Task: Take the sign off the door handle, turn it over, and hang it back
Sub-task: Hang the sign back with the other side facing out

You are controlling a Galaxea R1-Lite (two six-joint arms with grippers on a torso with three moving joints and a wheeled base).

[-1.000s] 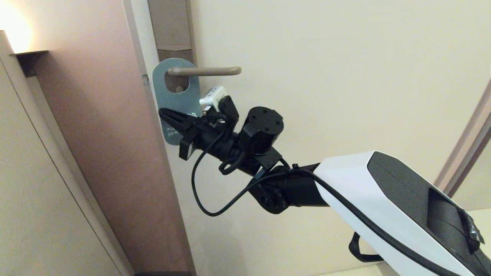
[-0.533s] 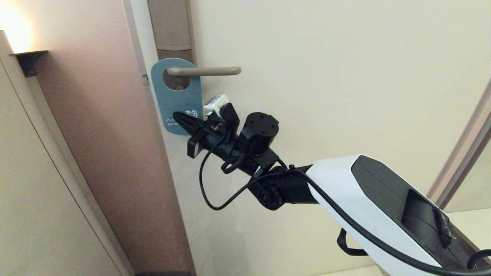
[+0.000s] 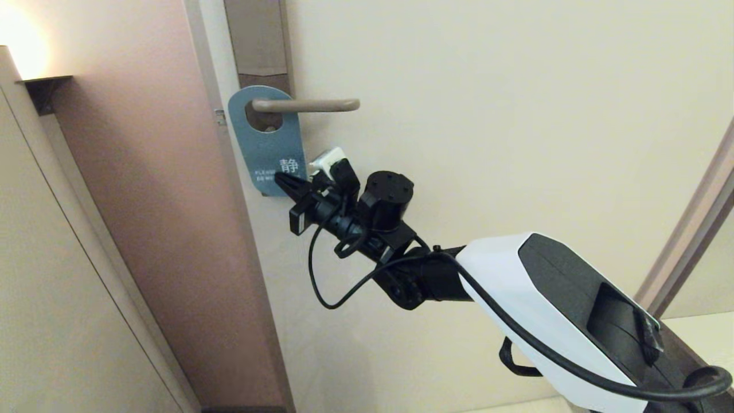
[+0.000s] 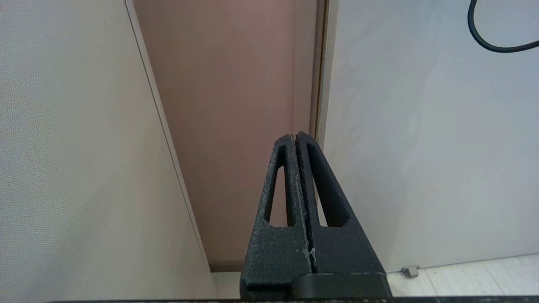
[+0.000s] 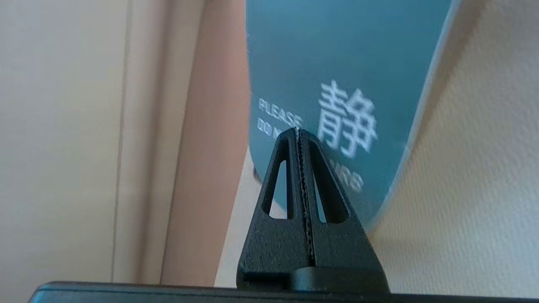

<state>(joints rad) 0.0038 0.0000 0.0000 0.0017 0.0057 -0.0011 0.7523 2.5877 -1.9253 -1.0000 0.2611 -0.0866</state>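
The sign [image 3: 265, 146] hangs by its oval hole on the door handle [image 3: 309, 105], blue face with white lettering outward. My right gripper [image 3: 279, 179] is shut on nothing, its tips just in front of the sign's lower edge. Contact between them cannot be told. In the right wrist view the shut gripper [image 5: 298, 130] points at the sign [image 5: 337, 63], which is blurred around its lettering. My left gripper [image 4: 294, 135] is shut and empty, parked low and facing the door frame.
The handle sits on a tall brownish backplate [image 3: 258, 40] on the cream door [image 3: 487, 115]. A reddish-brown wall panel [image 3: 155, 172] stands left of the door. A small door stop [image 4: 410, 271] is on the floor.
My right gripper has drawn back to the right, its tips still in front of the sign's lower part. The sign has swung from a tilt to hanging nearly straight on the handle.
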